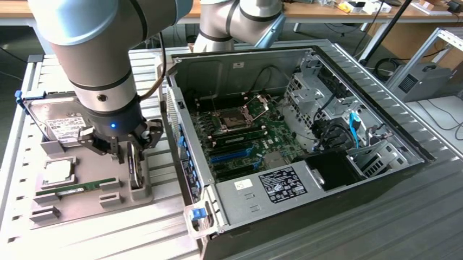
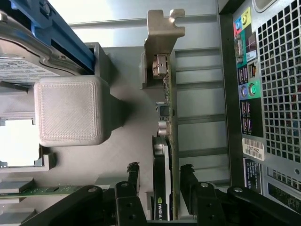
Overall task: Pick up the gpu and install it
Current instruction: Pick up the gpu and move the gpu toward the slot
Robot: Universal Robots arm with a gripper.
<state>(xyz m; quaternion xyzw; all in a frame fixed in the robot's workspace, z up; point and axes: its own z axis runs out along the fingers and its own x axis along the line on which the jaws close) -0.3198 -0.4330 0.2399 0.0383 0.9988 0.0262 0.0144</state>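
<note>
The gpu [image 1: 134,167] stands on edge in a slot of the grey holder tray [image 1: 87,162], at the exterior view's left of the open computer case [image 1: 289,135]. My gripper [image 1: 129,154] is lowered over it. In the wrist view the gpu [image 2: 162,155] shows its black cooler face, its green board edge and its silver end bracket [image 2: 162,37]. My gripper [image 2: 161,170] is open and straddles the card. One black fingertip [image 2: 134,172] stands on each side of the card with a narrow gap to it.
The tray also carries a hard drive [image 1: 62,125], a processor [image 1: 58,171] and a memory stick [image 1: 76,187]. The case lies open with its motherboard [image 1: 239,138] facing up; its rear port panel [image 2: 273,94] runs close beside the card. A grey block [image 2: 68,110] rises from the tray.
</note>
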